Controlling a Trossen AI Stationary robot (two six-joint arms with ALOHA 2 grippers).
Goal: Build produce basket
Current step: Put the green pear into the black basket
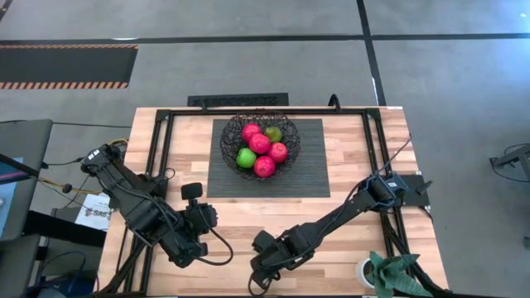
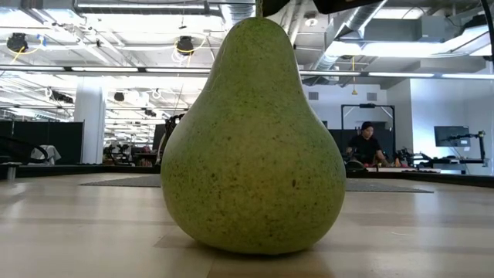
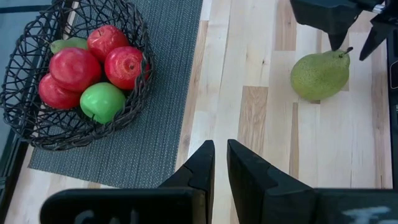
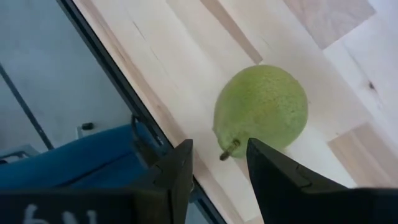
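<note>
Overhead, the wire basket (image 1: 260, 142) sat at the centre top of the frame on a dark ribbed mat (image 1: 315, 165) laid over the wooden tabletop (image 1: 348, 223). Four red apples (image 1: 259, 143) crowded its middle, with a bright green apple (image 1: 246, 157) at their lower left and a dull yellow-green fruit (image 1: 272, 133) at their upper right.

Both arms reached in from the left and right sides of the table. The left hand (image 1: 193, 193) hovered at lower left, just off the mat's near left corner; in its own wrist view its two dark fingers (image 3: 199, 168) stood close together with only a narrow slit between them, pinching nothing.

The right hand (image 1: 267, 252) hung low at bottom centre, near the tabletop's front edge. A speckled green pear (image 4: 261, 112) lay on the bare wood directly beneath it, stem (image 4: 229, 149) pointing up between the fingers. Those fingers (image 4: 180, 168) were spread on either side of the stem and not touching the fruit.

From the level camera, the pear (image 2: 253, 139) filled the middle of the frame, standing upright on the wood, well apart from the basket. A person (image 2: 364, 143) sat at a desk far back on the right.
</note>
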